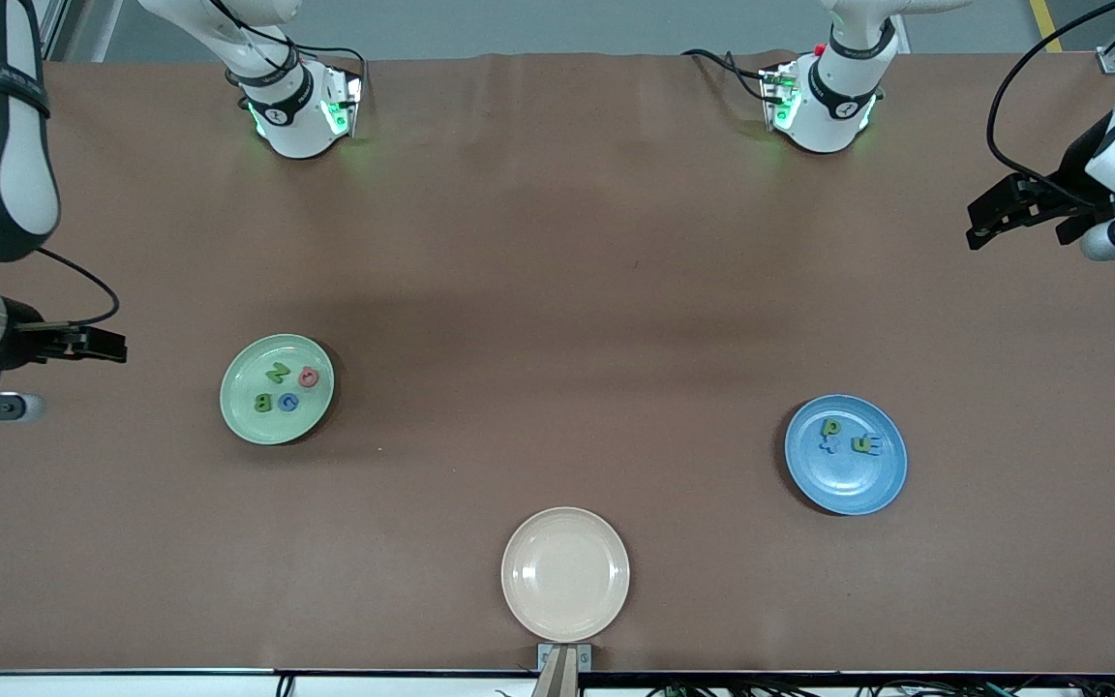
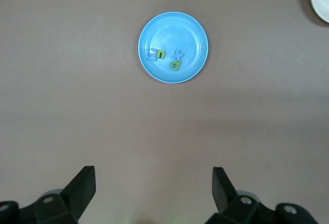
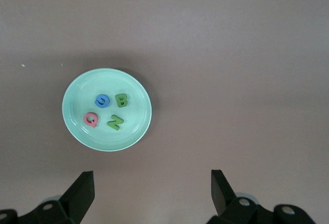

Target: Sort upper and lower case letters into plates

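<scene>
Both arms at the edges of the surface, nothing held. Left claw point(image 1: 988, 215) hangs over bare surface at the left arm's end, jaws spread wide; left wrist view shows both fingers point(image 2: 82, 185) far apart with only brown surface between them. Right claw point(image 1: 98, 344) hangs over the surface at the right arm's end, jaws also wide, fingers point(image 3: 82, 188) well separated and empty. Mint green plate point(image 1: 233, 411) sits toward the right arm's end and carries four letters: green N point(image 1: 278, 373), pinkish-red Q point(image 1: 309, 377), green B point(image 1: 263, 403), blue G point(image 1: 288, 402). In the right wrist view the same four lie clustered near the plate's middle, close together but apart: G point(image 3: 103, 100), B point(image 3: 122, 99), Q point(image 3: 91, 118), N point(image 3: 115, 123). Blue plate point(image 1: 882, 484) sits toward the left arm's end, slightly nearer the front camera than the mint one, with green p point(image 1: 831, 426), blue x point(image 1: 828, 445), green n point(image 1: 860, 444) and blue m point(image 1: 873, 446). The n and m touch; p and x touch too. Beige plate point(image 1: 519, 600) sits nearest the front camera, between the two others, no letters in it. No letters lie loose on the surface point(image 1: 557, 290).
</scene>
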You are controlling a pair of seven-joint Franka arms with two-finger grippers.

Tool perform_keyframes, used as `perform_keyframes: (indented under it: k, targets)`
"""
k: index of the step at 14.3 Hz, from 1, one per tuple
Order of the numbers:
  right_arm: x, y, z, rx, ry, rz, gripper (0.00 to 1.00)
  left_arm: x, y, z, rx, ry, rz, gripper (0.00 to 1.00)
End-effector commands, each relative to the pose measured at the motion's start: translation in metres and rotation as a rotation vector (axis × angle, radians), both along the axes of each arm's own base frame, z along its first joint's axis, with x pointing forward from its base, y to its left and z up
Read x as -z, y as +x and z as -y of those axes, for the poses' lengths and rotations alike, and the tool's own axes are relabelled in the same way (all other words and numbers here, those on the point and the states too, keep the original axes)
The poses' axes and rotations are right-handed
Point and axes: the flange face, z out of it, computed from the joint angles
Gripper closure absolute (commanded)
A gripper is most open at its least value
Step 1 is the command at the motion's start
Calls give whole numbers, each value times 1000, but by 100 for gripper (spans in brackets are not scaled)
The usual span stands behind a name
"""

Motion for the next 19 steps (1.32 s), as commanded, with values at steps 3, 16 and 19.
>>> perform_keyframes:
  k: [3, 16, 19]
  targets:
    - [-17, 5, 5, 4, 12, 19, 0, -3, -13, 0, 7, 2, 5, 0]
    - [-77, -37, -16, -59, 77, -11, 0, -9, -11, -7, -7, 0, 52, 0]
    - [-82, -41, -15, -54, 71, -5, 0, -9, -10, -7, -7, 2, 62, 0]
